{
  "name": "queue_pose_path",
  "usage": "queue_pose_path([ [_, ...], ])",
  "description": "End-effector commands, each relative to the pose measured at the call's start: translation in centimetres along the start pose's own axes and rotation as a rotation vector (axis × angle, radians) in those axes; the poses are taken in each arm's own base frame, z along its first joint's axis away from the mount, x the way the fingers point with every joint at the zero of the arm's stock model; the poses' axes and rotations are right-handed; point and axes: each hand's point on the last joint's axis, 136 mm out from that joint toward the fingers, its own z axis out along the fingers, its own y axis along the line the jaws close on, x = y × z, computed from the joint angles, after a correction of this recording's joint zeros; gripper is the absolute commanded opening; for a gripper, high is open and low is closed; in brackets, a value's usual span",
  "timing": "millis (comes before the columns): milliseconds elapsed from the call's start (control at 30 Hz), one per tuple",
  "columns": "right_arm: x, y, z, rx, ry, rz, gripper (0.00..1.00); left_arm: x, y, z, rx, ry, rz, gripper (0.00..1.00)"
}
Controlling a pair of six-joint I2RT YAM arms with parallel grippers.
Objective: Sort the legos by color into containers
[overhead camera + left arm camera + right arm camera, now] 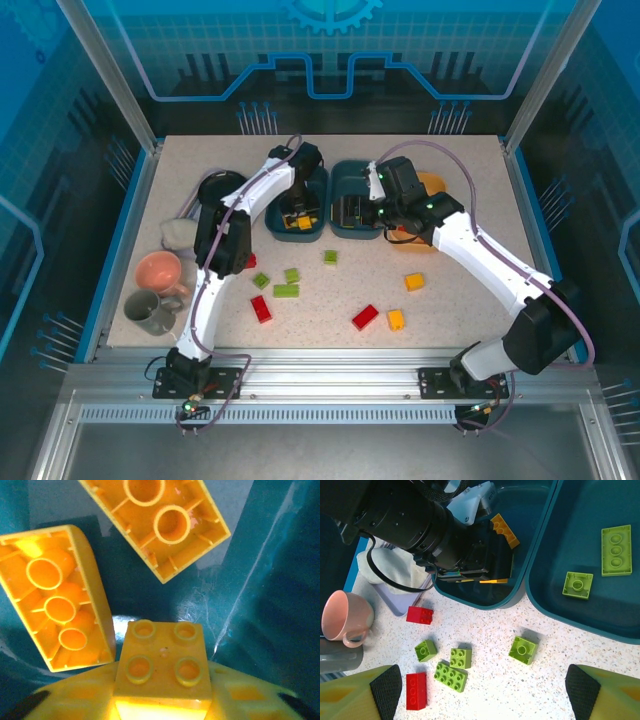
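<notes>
Nearest the left wrist lens, one yellow brick (162, 667) lies studs up at the left tool (162, 707), inside the left tray (535, 510); whether the tool grips it or merely flanks it cannot be told. Two more yellow bricks (55, 610) lie undersides up just beyond, so that tray holds three yellow. Right tool (482, 687) hangs wide and holds nothing, at the mid tray (580, 520), which holds two green bricks (577, 585). Orange tray (434, 184) stands behind the right arm, largely hidden; red shows in it, the rest of its contents cannot be told. Status, as a judgement: roughly one third complete. Done: at least six bricks placed, yellow and green each in its own teal tray, red in the orange tray, no mixing seen. Outstanding, on the bench (490, 630): four loose green (522, 650), three loose red (365, 317), two loose yellow (414, 282), nine in all. Red is seen in the orange tray, so red is presumably meant for the orange tray, and that colour is already started. Count: trays, three; bricks in view, at least fifteen, namely six green, five yellow, at least four red. Pink cup (345, 617) and grey mug (335, 655) at the left edge of the bench are no part of the sort
</notes>
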Motion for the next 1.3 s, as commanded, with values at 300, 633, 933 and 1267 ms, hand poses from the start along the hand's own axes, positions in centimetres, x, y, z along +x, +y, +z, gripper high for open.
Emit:
queue_pose_path([
  [300, 3.8, 1.8, 1.3, 0.044, 0.094, -0.224, 0.82, -0.2, -0.6, -11.0, 0.106, -0.163, -0.039, 0.74],
  [633, 9.6, 12.2, 9.8, -0.056, 0.224, -0.468, 0.83, 10.8, 15.5, -17.9, 0.018, -0.385, -0.450, 0.84],
  [933, 12.6, 15.3, 19.0, 0.006, 0.332, -0.506, 0.93, 21.3, 22.9, -18.6, 0.071, -0.470, -0.573, 0.85],
  [1267, 13.3, 13.8, 25.3, 0.146, 0.355, -0.415, 0.93, 24.7, 24.7, -18.9, 0.077, -0.457, -0.567, 0.85],
])
